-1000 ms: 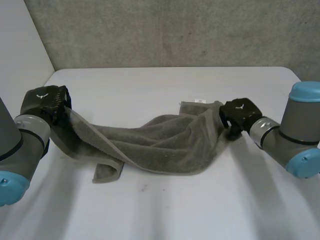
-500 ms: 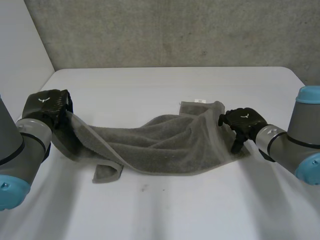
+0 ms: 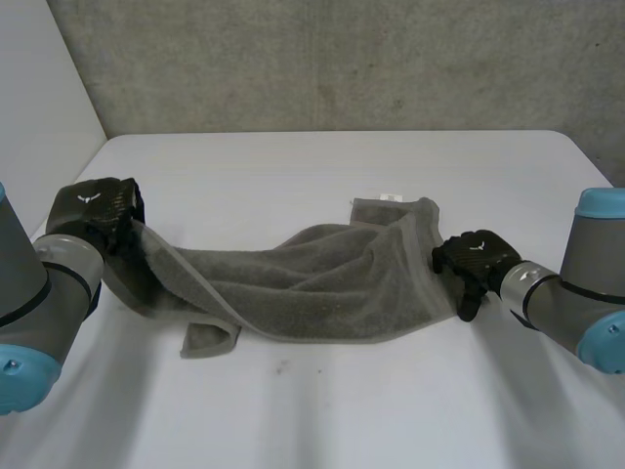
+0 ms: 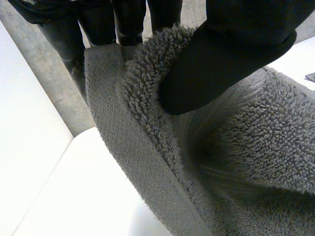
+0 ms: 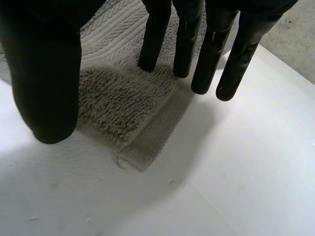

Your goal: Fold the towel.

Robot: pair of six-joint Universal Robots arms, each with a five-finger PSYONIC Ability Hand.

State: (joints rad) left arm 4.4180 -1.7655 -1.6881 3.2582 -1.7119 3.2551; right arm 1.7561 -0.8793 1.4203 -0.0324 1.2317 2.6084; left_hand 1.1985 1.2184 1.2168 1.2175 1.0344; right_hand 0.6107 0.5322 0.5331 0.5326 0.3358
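Towel edge pinched in left robot hand | right robot hand spread over corner

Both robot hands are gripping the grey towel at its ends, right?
Only the left robot hand pinches the grey towel. The right robot hand is open, fingers straight above the towel's corner, as the right wrist view shows.

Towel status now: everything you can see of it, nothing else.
The towel is grey terry with a flat woven border and a small white tag at its far edge. It lies crumpled across the white table, a near corner curled over. Its left end is lifted, pinched between thumb and fingers of the left robot hand. Its right corner lies flat under the straight fingers of the right robot hand, ungripped.
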